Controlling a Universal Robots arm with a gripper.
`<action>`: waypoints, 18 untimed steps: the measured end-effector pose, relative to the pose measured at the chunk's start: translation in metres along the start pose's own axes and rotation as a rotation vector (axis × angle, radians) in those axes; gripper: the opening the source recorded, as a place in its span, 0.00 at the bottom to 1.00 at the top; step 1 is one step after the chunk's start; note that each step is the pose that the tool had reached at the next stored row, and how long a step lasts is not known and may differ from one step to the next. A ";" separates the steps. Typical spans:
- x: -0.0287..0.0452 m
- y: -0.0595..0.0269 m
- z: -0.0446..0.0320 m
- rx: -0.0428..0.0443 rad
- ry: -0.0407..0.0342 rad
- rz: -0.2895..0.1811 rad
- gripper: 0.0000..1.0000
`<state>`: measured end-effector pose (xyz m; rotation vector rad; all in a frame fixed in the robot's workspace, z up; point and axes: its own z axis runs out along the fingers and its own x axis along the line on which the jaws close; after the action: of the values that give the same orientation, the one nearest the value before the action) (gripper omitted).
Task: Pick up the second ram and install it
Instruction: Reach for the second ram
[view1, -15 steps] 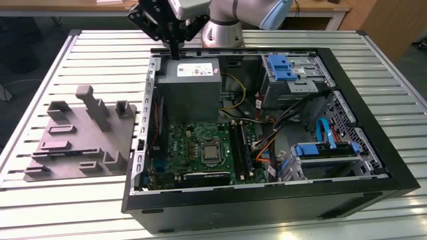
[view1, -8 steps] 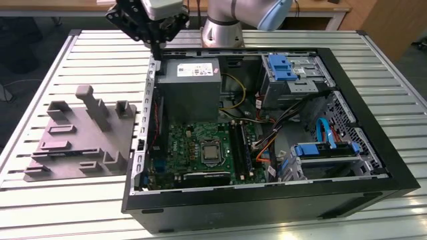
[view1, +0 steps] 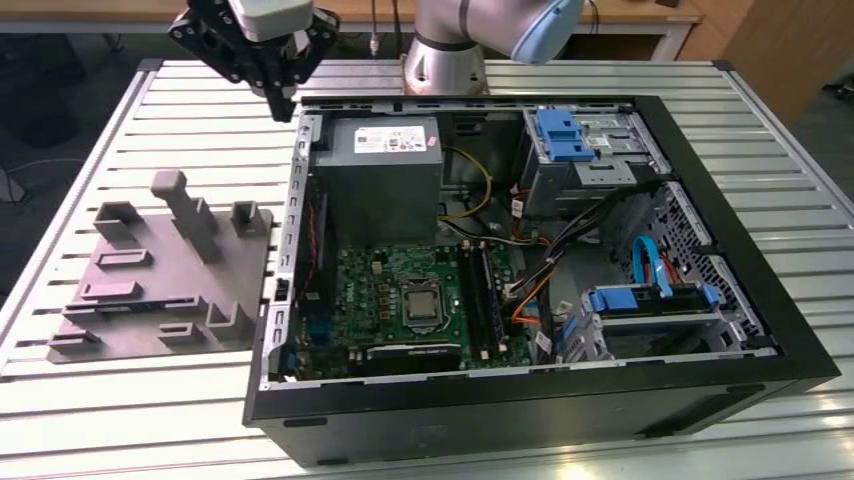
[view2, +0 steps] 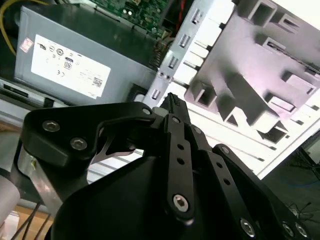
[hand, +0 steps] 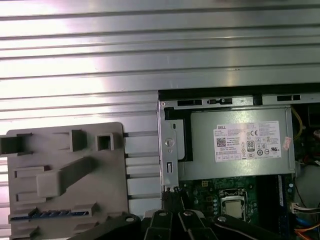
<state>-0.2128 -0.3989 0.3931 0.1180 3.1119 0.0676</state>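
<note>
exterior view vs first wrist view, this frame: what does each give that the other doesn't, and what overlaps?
Exterior view adds: the arm's base, the drive cages with blue latches, a blue cable, and the pincer seen whole, shut and empty, above the table beside the case's corner.
First wrist view adds: a dark bluish strip lying in a slot of the grey holder; what it is, I cannot tell.
Both: the holder, the power supply with its white label, the processor socket.

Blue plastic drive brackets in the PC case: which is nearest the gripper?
The blue plastic bracket beside the grey metal power supply box, at the black case end where the black gripper hovers. The other blue bracket sits at the opposite end.
</note>
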 end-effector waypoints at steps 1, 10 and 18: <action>0.0028 -0.0002 0.0000 -0.0001 -0.0001 0.000 0.11; 0.0219 -0.0017 -0.0006 0.0000 0.0000 0.000 0.11; 0.0387 -0.0029 -0.0009 -0.0001 -0.0001 0.000 0.11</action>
<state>-0.2516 -0.3990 0.3929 0.1179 3.1119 0.0678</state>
